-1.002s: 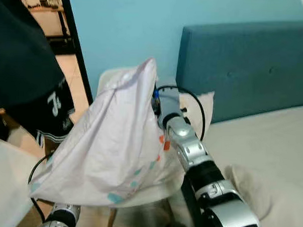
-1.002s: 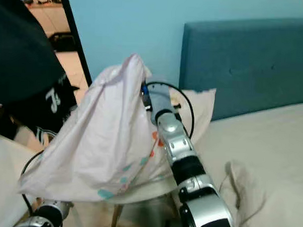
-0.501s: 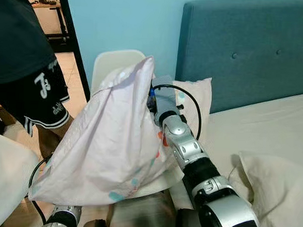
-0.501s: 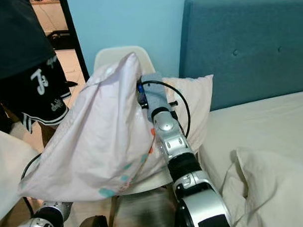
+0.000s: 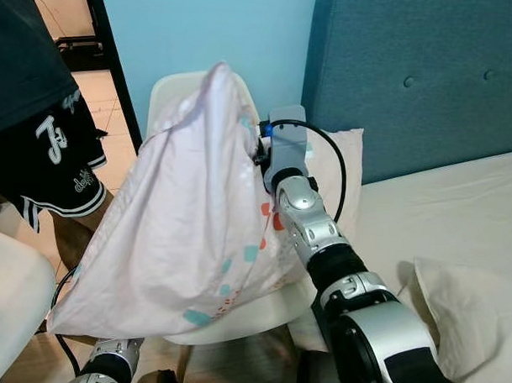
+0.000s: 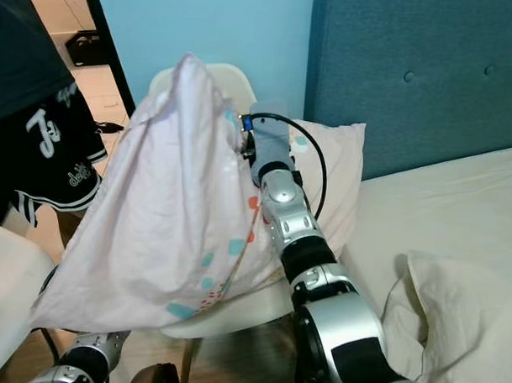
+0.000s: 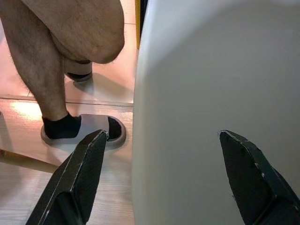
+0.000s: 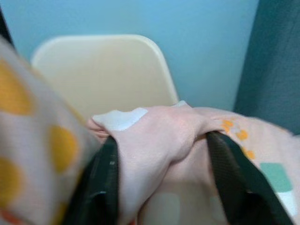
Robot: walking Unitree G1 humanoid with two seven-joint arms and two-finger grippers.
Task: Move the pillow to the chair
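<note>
In the left eye view, your pale pink pillow with coloured dots (image 5: 187, 231) fills the centre-left of the frame, hanging as a peaked drape over the seat of the cream plastic chair (image 5: 260, 305), whose backrest shows behind it. Your right gripper (image 5: 259, 150) is buried in the fabric near the pillow's peak, at upper centre. A second cream pillow (image 5: 336, 173) leans against the teal upholstered headboard (image 5: 411, 88) just right of the arm. A person in black shorts (image 5: 47, 159) stands at the left edge.

In the left wrist view, your left gripper (image 7: 161, 164) has its black fingers (image 7: 82, 176) spread wide apart, gripping nothing, with the chair's pale shell between them. A person's leg and a grey slipper (image 7: 93, 129) stand on the wooden floor at upper left.

In the right wrist view, the right gripper (image 8: 161, 168) is clenched on a bunched fold of the pillow, the chair backrest behind it.
</note>
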